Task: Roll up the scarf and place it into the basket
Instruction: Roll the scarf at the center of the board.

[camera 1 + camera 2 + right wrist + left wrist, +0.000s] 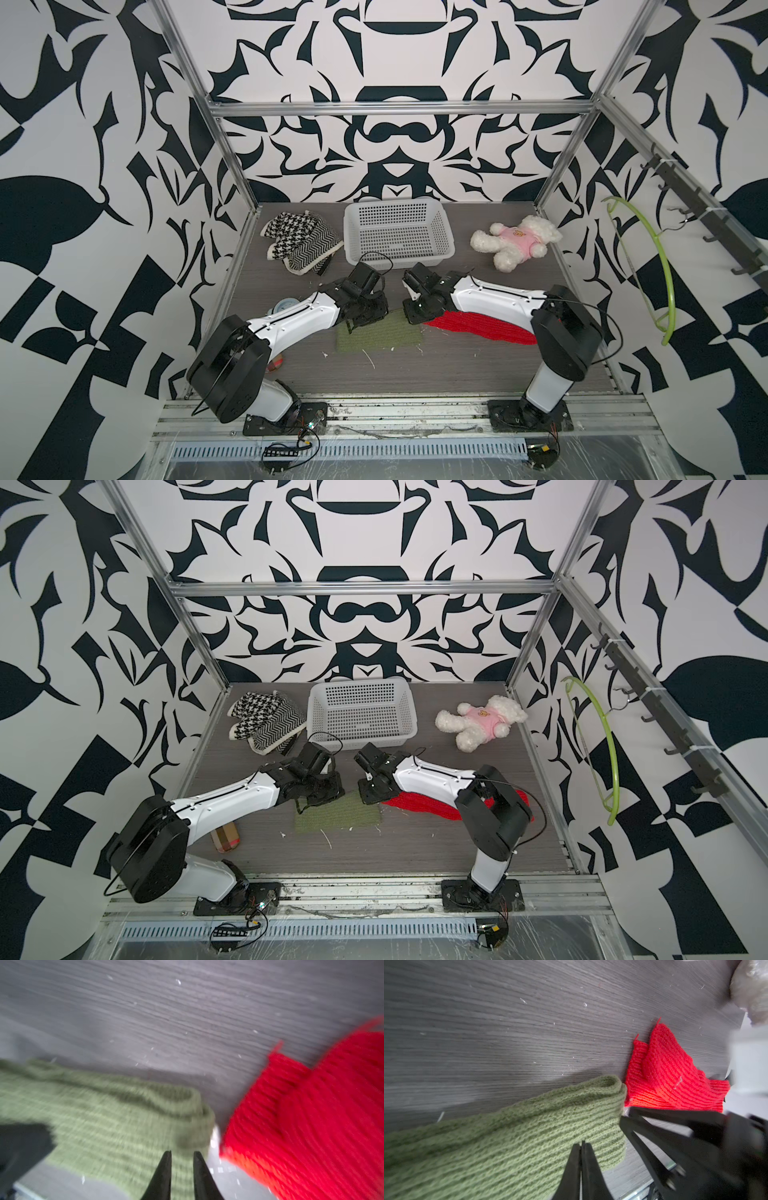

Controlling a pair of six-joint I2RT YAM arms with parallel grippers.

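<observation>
Nearest the arm bases, on the dark grey wood-grain worktop (pixel 415 374), the olive-green ribbed knit scarf (pixel 378 337) lies mostly flat, with one edge doubled over in a soft fold. Near the middle of its far side the left pincer (pixel 581 1144) has its tips pressed together over the knit; whether any yarn is caught between them I cannot tell. At the far right corner the right pincer (pixel 181 1153) stands with a narrow gap, green showing through it. Just beside that corner lies a bright red ribbed knit scarf (pixel 478 328), partly under the right arm. Farther back stands the white rectangular plastic basket with perforated grid sides (pixel 444 232), a white plush bear in a pink shirt (pixel 515 241) to its right and a black-and-white patterned knit (pixel 299 245) to its left.
</observation>
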